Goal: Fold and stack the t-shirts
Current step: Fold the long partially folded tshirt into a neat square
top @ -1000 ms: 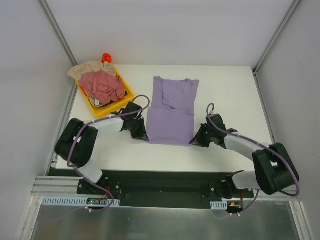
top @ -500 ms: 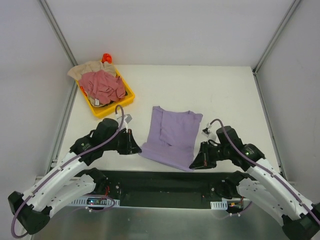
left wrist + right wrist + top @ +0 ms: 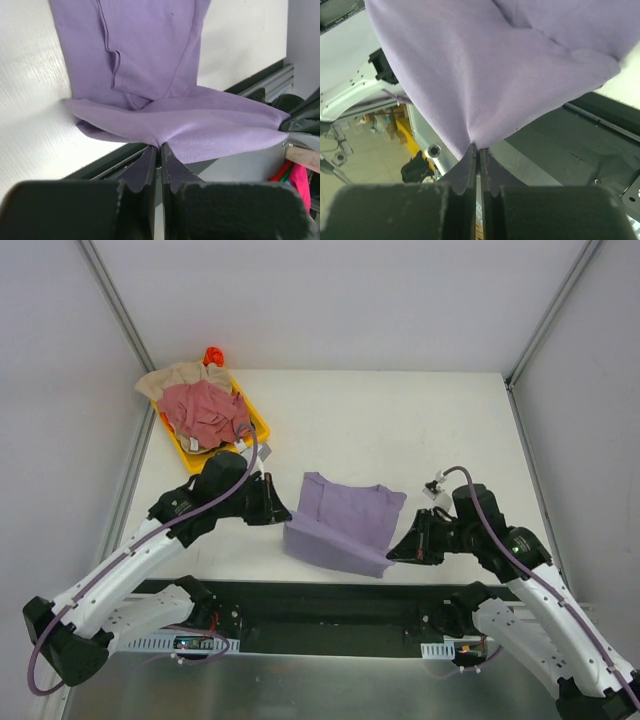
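The lavender-purple t-shirt (image 3: 345,520) lies partly on the white table (image 3: 430,420) near its front edge, its near hem lifted off the surface. My left gripper (image 3: 284,517) is shut on the shirt's near left corner (image 3: 165,135). My right gripper (image 3: 392,554) is shut on the near right corner (image 3: 470,100). Both hold the hem stretched between them above the table. The dusty pink-red t-shirt (image 3: 205,412) and the beige t-shirt (image 3: 172,378) lie crumpled in the yellow tray (image 3: 255,427) at the back left.
An orange object (image 3: 212,356) sits behind the tray. The black and metal frame rail (image 3: 320,605) runs along the table's near edge. Grey enclosure walls stand at the left, right and back.
Both grippers have pulled the shirt toward the near edge and lifted its near hem, so the shirt now looks shorter.
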